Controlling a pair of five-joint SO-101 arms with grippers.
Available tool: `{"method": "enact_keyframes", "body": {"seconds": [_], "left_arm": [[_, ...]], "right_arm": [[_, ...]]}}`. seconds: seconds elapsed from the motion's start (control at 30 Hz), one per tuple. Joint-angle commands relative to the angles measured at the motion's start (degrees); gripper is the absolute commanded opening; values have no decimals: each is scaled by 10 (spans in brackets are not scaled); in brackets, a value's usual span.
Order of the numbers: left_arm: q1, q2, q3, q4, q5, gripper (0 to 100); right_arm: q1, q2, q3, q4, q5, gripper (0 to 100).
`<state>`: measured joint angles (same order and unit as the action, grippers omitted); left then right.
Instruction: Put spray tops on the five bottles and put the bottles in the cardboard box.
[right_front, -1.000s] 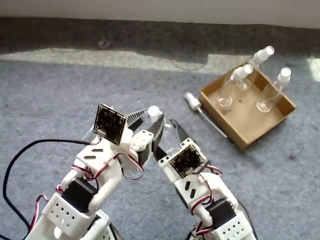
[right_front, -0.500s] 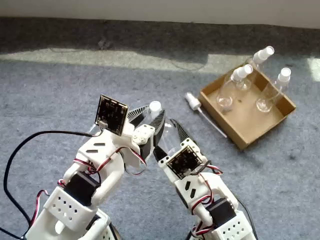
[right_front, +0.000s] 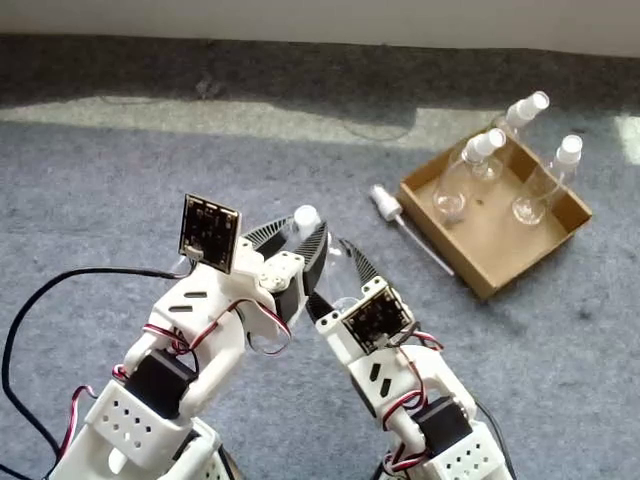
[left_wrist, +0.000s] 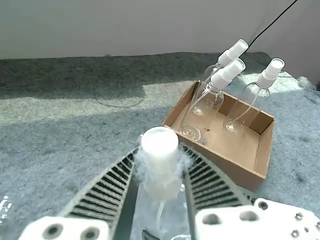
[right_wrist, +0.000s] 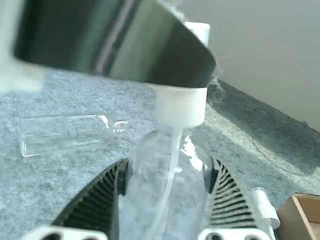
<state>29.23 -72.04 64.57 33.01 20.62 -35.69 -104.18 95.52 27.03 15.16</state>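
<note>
While the left claw (left_wrist: 159, 165) is clamped on a white spray top (left_wrist: 159, 145) from the side, the right claw (right_wrist: 167, 175) is closed around the body of the clear bottle (right_wrist: 160, 202) just beneath it. The top sits on that bottle's neck, its dip tube hanging down inside the glass. The two claws are nearly touching, and the bottle stands upright between the right claw's ribbed fingers. Ahead of both claws, off to the right claw's side, the open cardboard box (right_front: 445, 245) lies on the grey carpeted desk (right_front: 120, 170). It holds three clear bottles, each already capped with a spray top: one (right_front: 455, 182), a second (right_front: 505, 125) and a third (right_front: 540, 185), all tilted with their necks leaning over the box's far walls and their bases on its floor. Between the right claw and the box, a loose spray top (right_front: 385, 205) lies flat on the desk with its tube pointing along the box's near wall. To the left of the left claw, an uncapped empty bottle (right_wrist: 70, 132) lies on its side.
</note>
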Motion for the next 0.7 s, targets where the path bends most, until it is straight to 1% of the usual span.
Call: {"method": "enact_keyframes", "body": {"seconds": [0.0,0.1,0.23,0.3,0.37,0.43,0.5,0.67], "left_arm": [[29,-7,-2,38,4,4],[45,-7,-2,53,4,4],[46,-7,-8,51,2,5],[46,-7,-8,51,-26,8],[46,-7,-7,51,-52,50],[45,-7,-7,54,-52,111],[45,-7,-6,54,-51,155],[44,-14,-5,54,-51,175]], "right_arm": [[-3,-12,65,-20,22,81],[-3,-12,65,-19,-1,80],[-3,-12,65,-19,-2,80],[-3,-12,65,-19,-2,80],[-3,-12,65,-19,9,80],[-4,-12,65,-19,40,80],[-4,-12,65,-19,50,80],[-3,-12,65,-16,50,80]]}}
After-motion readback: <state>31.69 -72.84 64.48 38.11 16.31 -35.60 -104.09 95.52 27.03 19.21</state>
